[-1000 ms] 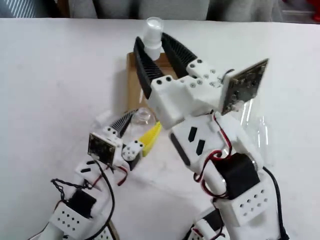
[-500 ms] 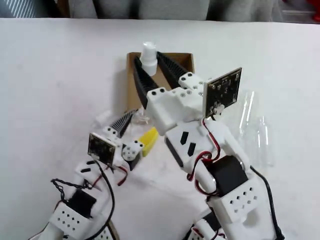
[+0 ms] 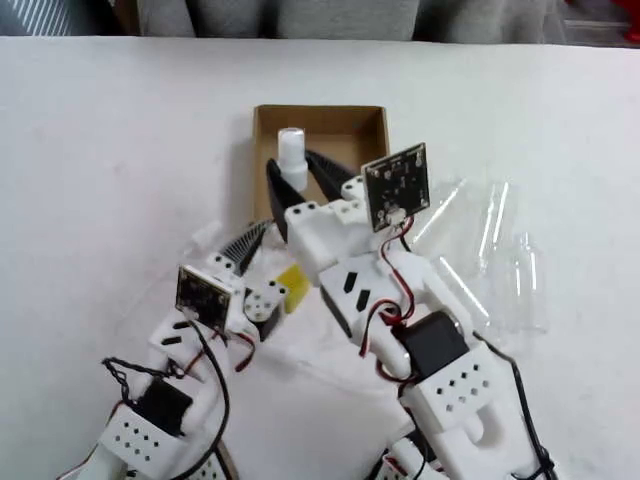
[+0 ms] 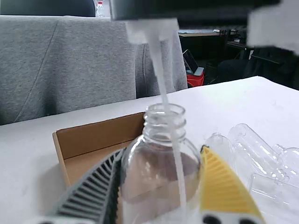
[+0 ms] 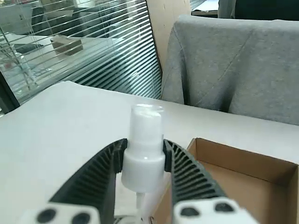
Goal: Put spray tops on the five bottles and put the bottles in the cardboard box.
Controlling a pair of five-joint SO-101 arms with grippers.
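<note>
A clear bottle (image 4: 159,163) stands upright between the ribbed black and yellow fingers of my left gripper (image 4: 162,156), which is shut on it. In the high view the left gripper (image 3: 277,252) sits just in front of the cardboard box (image 3: 345,128). My right gripper (image 5: 144,144) is shut on a white spray top (image 5: 143,148). It holds the spray top (image 3: 291,157) right above the bottle. The top's thin tube (image 4: 169,140) runs down through the bottle's open neck. The threaded neck is bare, with the cap (image 4: 152,29) well above it.
Several clear bottles without tops (image 3: 495,255) lie on the white table to the right of the arms, also the bottles (image 4: 254,154) beside the held one. The open box (image 5: 243,172) lies just behind the held bottle. A grey chair stands beyond the table.
My right gripper has come back and down with the spray top, from the box's far edge to above the held bottle. The left arm has kept still.
</note>
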